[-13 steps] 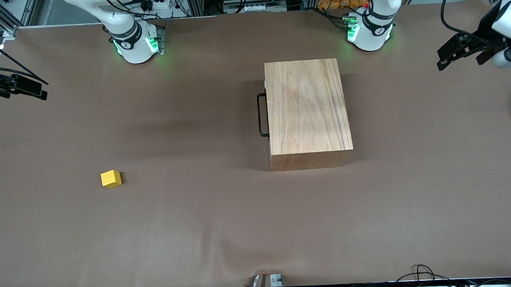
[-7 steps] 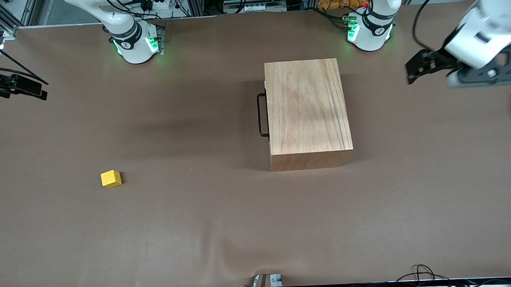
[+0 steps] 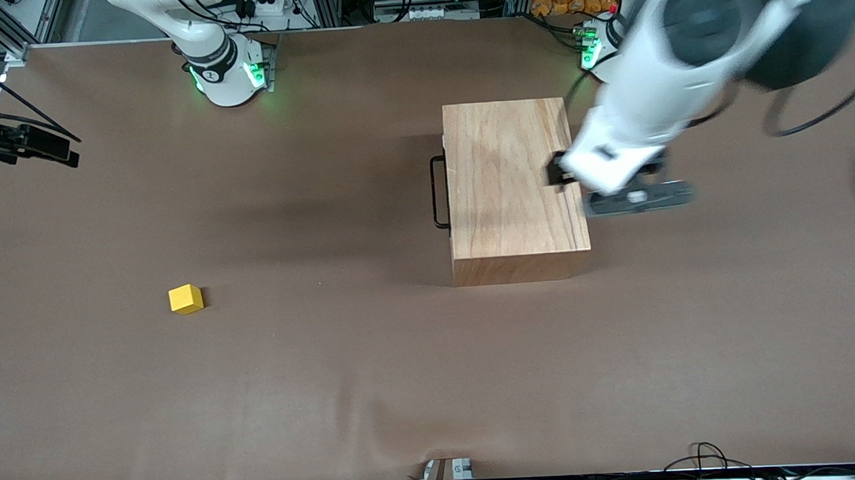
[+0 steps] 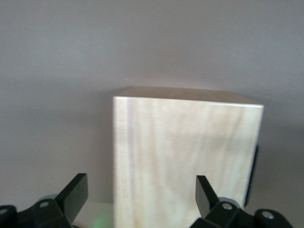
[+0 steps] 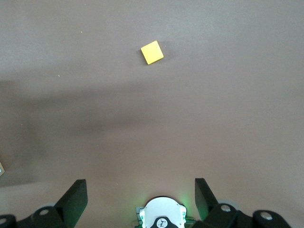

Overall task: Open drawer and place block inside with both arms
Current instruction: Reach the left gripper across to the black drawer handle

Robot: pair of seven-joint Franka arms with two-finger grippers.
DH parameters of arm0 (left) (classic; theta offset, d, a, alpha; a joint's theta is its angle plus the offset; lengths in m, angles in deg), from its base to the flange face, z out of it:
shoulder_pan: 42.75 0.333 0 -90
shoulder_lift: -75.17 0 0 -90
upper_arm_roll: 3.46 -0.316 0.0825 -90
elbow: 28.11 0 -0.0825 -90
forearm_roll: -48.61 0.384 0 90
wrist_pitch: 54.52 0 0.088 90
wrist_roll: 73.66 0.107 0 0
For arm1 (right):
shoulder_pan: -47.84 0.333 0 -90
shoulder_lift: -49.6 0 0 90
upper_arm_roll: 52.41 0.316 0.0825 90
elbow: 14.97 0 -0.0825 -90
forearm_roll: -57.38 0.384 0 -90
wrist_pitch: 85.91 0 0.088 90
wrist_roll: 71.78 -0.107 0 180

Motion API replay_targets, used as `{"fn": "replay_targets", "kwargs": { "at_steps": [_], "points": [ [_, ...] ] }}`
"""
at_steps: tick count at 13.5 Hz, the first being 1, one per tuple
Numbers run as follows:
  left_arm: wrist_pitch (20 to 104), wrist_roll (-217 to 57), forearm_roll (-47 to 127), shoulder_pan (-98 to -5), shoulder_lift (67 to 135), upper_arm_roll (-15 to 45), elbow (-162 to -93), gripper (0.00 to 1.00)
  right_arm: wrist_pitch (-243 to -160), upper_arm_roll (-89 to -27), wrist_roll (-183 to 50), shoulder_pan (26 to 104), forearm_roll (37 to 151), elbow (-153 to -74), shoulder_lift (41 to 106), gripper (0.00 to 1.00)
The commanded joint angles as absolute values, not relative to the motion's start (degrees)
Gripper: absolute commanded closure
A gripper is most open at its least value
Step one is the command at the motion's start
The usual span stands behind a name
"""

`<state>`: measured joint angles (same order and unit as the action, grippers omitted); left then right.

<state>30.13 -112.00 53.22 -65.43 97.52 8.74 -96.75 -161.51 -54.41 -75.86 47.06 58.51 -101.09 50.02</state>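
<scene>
The wooden box (image 3: pixel 512 186) stands on the table with its drawer shut; only the black wire handle (image 3: pixel 438 193) shows, on the side facing the right arm's end. The yellow block (image 3: pixel 185 299) lies on the table toward the right arm's end, nearer the front camera than the box. My left gripper (image 3: pixel 557 171) is open and empty over the box's edge at the left arm's end. In the left wrist view (image 4: pixel 141 187) the box (image 4: pixel 185 156) fills the middle. My right gripper (image 3: pixel 63 151) waits, open and empty, at the table's end; its wrist view (image 5: pixel 141 190) shows the block (image 5: pixel 152 52).
Brown paper covers the table (image 3: pixel 375 372). The right arm's green-lit base (image 3: pixel 227 75) and the left arm's base (image 3: pixel 592 49) stand along the table's back edge. Cables (image 3: pixel 704 455) lie at the front edge.
My left arm has swung in from the table's end and now hangs over the box's edge. The right arm, box and block have not moved.
</scene>
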Motion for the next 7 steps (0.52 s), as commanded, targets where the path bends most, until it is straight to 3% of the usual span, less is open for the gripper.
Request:
{"fn": "replay_targets", "kwargs": {
  "at_steps": [1,4,7],
  "points": [
    [29.58,-118.82,54.76,-77.25,106.09,1.06,-87.45,0.0,-161.49,-53.91,-76.35,45.99,58.61,-101.63,49.25,0.0],
    [31.25,-123.57,54.5,-94.38,112.59,-13.17,-85.26,0.0,-161.76,-53.91,-76.35,45.56,58.61,-101.63,49.43,0.0],
    [33.27,-128.65,54.14,-100.05,117.17,-15.24,-83.75,0.0,-161.58,-53.82,-76.35,45.64,58.7,-101.54,49.69,0.0]
  ]
}}
